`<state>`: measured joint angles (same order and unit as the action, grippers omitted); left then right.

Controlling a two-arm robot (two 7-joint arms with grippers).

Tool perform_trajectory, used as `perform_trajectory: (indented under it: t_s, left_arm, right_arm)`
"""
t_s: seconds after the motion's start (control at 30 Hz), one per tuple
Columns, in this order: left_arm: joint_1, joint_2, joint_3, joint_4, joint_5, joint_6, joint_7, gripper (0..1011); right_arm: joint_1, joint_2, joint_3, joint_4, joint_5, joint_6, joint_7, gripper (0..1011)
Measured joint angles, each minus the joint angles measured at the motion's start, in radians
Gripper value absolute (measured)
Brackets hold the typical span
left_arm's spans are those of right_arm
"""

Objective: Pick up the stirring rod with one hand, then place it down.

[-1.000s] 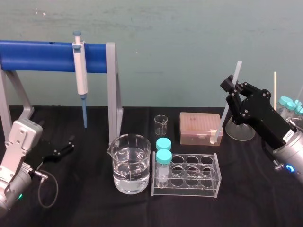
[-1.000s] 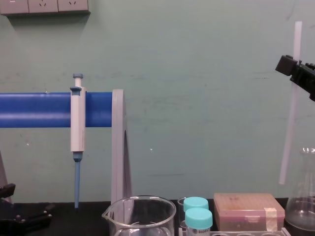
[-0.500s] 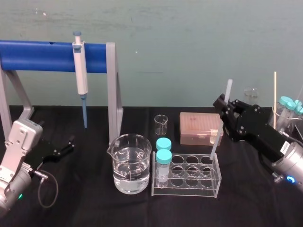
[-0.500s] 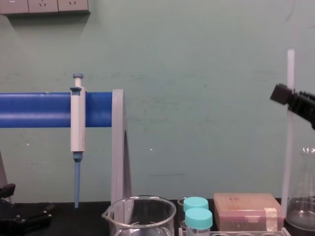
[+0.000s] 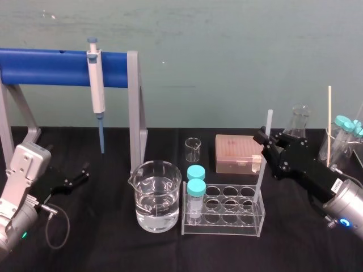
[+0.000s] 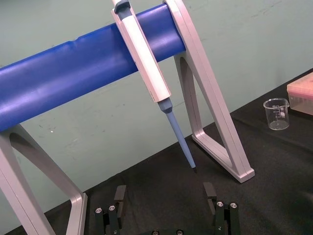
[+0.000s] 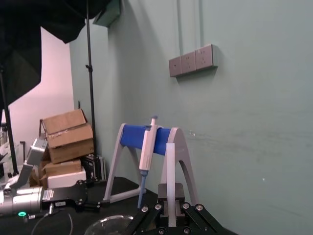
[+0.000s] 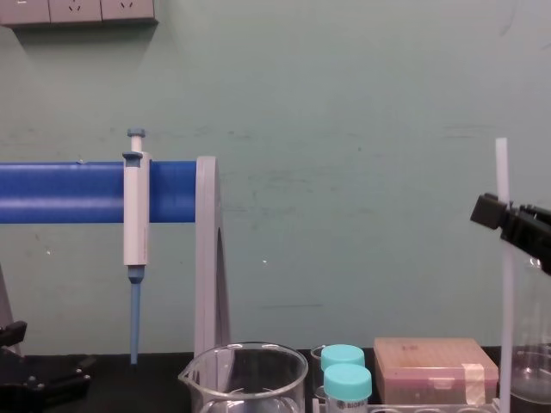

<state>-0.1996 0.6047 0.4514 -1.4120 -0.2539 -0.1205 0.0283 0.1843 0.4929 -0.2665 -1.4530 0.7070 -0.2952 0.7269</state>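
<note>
Pick-up is done: the right pincer (image 5: 264, 137) is clamped on the stirring rod (image 5: 269, 119), holding it near-upright beside the tube rack (image 5: 224, 211). Placement and release remain. The left pincer (image 6: 166, 208) rests spread and empty at the left of the desk (image 5: 113, 249).

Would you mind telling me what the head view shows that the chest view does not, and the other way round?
The head view adds the tabletop: the water in the beaker, the whole tube rack, and the stirring rod's lower end by the rack's right end. The chest view adds the wall sockets. Both share the right gripper shut on the near-upright rod, the pipette hanging on the blue bar, the pink box, and the left gripper parked at far left.
</note>
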Motion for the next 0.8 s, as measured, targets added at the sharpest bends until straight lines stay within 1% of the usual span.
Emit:
perform_trajectory:
  t_s: [0.6,0.8]
  left_arm:
    - [0.0,0.0,0.0,0.0,0.0,0.0,0.0,1000]
    - [0.0,0.0,0.0,0.0,0.0,0.0,0.0,1000]
  right_arm:
    - [0.035,-0.027,-0.039,0.088,-0.032,0.004,-0.003,72]
    - [0.04,-0.04,-0.05,0.125,-0.051,-0.016,0.002,72]
